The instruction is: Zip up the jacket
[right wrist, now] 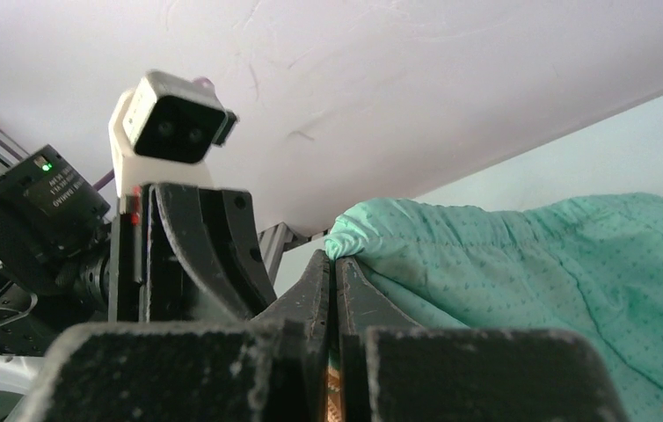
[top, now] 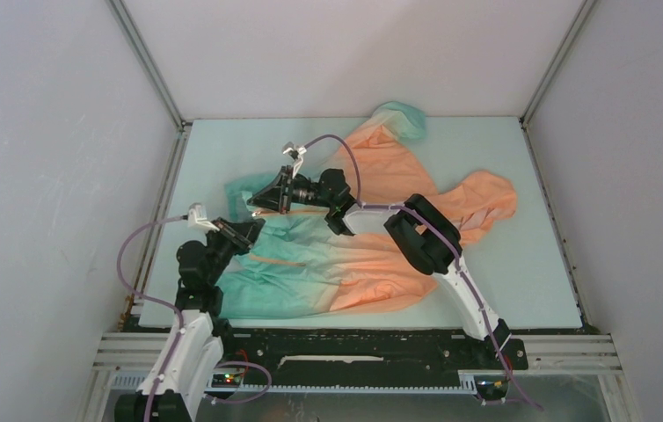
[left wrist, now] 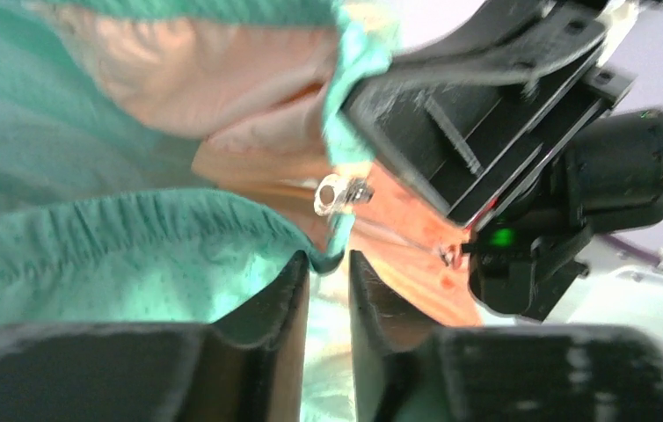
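The jacket [top: 372, 255] lies spread on the table, teal hem at the left and orange hood at the right. Both grippers meet at its left hem. My right gripper [top: 253, 204] [right wrist: 334, 257] is shut on the teal hem edge [right wrist: 416, 237], with orange zip tape showing between its jaws. Just below it, my left gripper [top: 258, 227] [left wrist: 328, 257] has its jaws a little apart; a corner of the teal hem [left wrist: 326, 260] hangs at their tips, not pinched. Just beyond those tips a silver zip pull [left wrist: 339, 193] lies on the orange zip tape.
The pale green table mat [top: 521, 264] is walled by white panels on three sides. An aluminium rail [top: 354, 352] runs along the near edge between the arm bases. The right arm's elbow [top: 420, 237] hangs over the jacket's middle.
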